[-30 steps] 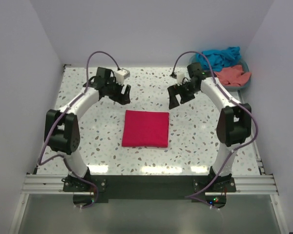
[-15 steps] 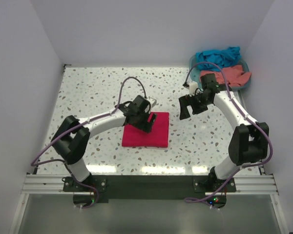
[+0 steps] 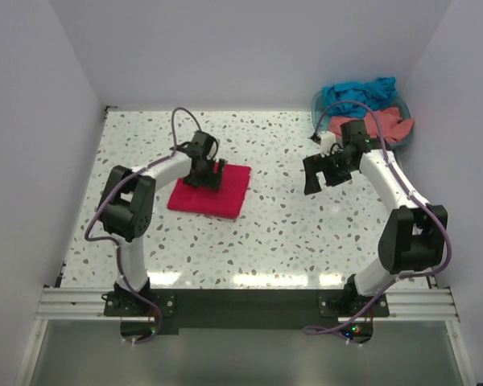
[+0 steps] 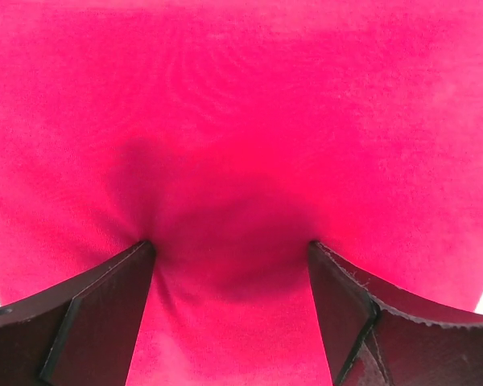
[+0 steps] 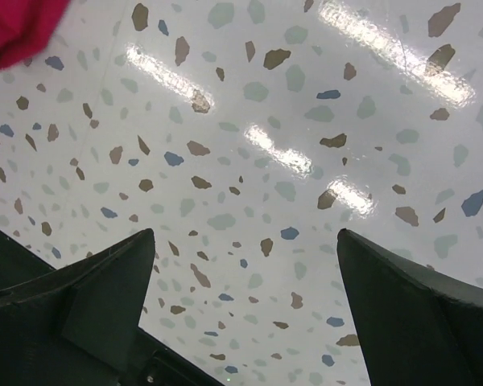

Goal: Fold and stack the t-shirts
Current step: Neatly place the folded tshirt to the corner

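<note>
crimson-pink t-shirt folded, left of table centre | left gripper spread, pressing it | right gripper spread, holding nothing | teal-blue t-shirt, salmon-coral t-shirt in basket: unfolded, unstacked

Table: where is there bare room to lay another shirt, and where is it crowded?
Bare: the near strip between the crimson shirt and the arm bases; the middle, between that shirt and the right hand. Crowded: the far right corner, with the basket of heaped shirts.
</note>
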Controlling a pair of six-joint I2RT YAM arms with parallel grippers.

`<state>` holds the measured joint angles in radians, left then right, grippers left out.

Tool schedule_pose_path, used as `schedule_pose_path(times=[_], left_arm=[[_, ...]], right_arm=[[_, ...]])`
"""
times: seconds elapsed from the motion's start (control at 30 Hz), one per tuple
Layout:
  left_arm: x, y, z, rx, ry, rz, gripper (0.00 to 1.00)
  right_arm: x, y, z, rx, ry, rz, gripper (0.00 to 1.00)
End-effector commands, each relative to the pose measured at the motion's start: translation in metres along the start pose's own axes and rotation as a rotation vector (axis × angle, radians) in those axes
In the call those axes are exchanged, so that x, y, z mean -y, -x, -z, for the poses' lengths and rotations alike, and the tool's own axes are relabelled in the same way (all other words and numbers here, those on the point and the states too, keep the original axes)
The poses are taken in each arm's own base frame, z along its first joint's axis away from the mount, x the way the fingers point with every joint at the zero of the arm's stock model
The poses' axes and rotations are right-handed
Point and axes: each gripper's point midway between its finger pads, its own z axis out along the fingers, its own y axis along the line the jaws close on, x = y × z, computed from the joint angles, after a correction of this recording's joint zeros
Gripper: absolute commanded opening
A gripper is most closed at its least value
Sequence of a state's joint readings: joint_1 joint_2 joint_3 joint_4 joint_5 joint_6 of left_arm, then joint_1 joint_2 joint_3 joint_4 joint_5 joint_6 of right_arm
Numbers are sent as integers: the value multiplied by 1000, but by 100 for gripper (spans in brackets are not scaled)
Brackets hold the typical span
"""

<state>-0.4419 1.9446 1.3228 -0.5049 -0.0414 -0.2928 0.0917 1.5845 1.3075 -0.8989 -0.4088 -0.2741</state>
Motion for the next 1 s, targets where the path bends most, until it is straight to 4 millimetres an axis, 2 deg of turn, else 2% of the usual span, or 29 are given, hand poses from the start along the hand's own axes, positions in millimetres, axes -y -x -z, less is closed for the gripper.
schedule_pose_path(times=[0.0,0.03,0.07,0.1,0.13,0.17,0.2,0.23,0.27,0.3,0.33,0.37,0.4,0.43,0.47,0.5,0.53,0.63,0.77,0.87,0.9,0.97], left_arm=[[-95,-2,-8,-106,174,-15,82],[-112,2,-9,-115,201,-9,82],[-128,18,-7,-97,223,-21,82],[-158,13,-14,-137,253,18,82],[-175,16,-15,-142,276,31,82],[-192,33,-13,-113,293,36,82],[-221,27,-22,-146,311,56,82],[-237,47,-18,-108,331,36,82],[-253,51,-20,-108,345,43,83],[-276,43,-30,-137,366,63,83],[-293,60,-26,-100,391,52,83],[-311,59,-26,-99,403,71,83],[-320,54,-38,-121,406,71,83],[-330,64,-36,-98,415,59,83],[-340,65,-37,-92,426,72,83],[-343,61,-46,-104,409,71,83],[-344,70,-47,-83,389,48,83],[-350,70,-55,-79,387,-25,84],[-351,74,-55,-61,378,-79,84],[-352,90,-39,-2,385,-115,87],[-353,108,-21,57,403,-131,88],[-355,131,0,126,428,-177,90]], right_arm=[[12,19,4,31,-30,34,99],[14,24,4,37,-34,41,99],[16,25,3,36,-36,40,99],[18,26,1,33,-38,40,99],[20,28,-1,28,-38,39,99],[22,29,-3,23,-38,36,99],[23,29,-4,19,-39,34,99],[26,31,-8,13,-38,32,99],[28,32,-9,14,-42,31,99],[29,33,-10,9,-43,30,99],[31,34,-13,3,-41,27,98],[32,35,-15,0,-40,25,99],[33,38,-15,2,-42,28,99],[34,39,-15,-1,-43,27,99],[36,38,-18,-10,-40,21,99],[36,42,-18,-3,-45,26,99],[37,43,-18,-4,-48,28,99],[38,45,-20,-10,-43,22,99],[39,45,-20,-16,-43,21,99],[38,46,-19,-11,-39,28,99],[37,46,-19,-11,-36,30,99],[35,47,-17,-5,-30,35,99]])
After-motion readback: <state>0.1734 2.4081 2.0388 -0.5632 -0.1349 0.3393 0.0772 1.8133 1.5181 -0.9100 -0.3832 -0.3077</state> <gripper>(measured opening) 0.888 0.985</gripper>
